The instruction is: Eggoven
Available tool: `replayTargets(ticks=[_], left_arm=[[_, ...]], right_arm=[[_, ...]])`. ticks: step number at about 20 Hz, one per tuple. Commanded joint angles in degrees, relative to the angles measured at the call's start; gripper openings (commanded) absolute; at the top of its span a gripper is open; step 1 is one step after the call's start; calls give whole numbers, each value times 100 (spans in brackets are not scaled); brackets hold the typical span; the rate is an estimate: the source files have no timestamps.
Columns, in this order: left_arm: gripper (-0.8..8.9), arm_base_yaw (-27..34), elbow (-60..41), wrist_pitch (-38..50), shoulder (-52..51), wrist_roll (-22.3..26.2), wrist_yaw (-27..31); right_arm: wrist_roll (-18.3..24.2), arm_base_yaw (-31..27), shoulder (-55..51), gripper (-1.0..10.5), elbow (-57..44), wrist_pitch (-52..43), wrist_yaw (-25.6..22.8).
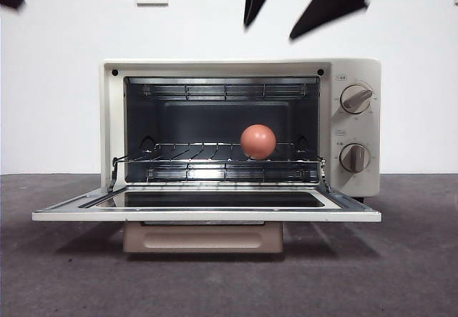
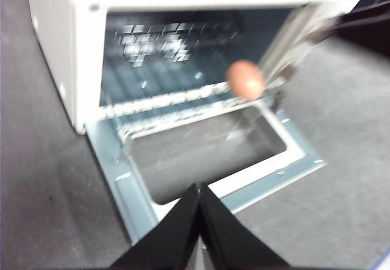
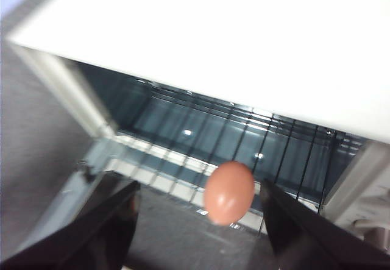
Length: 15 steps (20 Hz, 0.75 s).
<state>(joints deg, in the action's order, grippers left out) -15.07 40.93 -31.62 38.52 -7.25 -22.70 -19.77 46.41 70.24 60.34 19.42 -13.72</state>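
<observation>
The toaster oven's (image 1: 240,127) door (image 1: 206,210) lies folded down flat toward the viewer. Behind it, a reddish-brown egg (image 1: 258,142) rests on the wire rack (image 1: 215,154), right of centre. Above the oven, the right gripper (image 3: 196,224) hangs with jaws wide and empty; the left gripper (image 2: 200,221) has jaws pressed together. Closing should lift the door gently so the egg doesn't roll.

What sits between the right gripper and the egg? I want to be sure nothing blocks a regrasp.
Nothing: in the right wrist view the open right gripper faces the egg on the oven's wire rack with only bare air between.
</observation>
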Motion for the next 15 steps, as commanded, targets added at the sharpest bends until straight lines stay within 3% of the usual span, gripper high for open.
replayTargets(ticks=[1,7,10,15], left_arm=[[6,70,-295,501,389,-140,-33],[6,645,-994,1987,1585,-448,-247],[6,831,-1005,2422,2365,-444,-691],[6,844,-1005,3025,3657,-450,-739]], right_arm=[[72,269,-599,315,85,468,0],[20,614,-2107,314,85,1867,-11],[20,638,-2645,313,85,1969,-13],[-85,638,-3244,313,85,1991,-9]])
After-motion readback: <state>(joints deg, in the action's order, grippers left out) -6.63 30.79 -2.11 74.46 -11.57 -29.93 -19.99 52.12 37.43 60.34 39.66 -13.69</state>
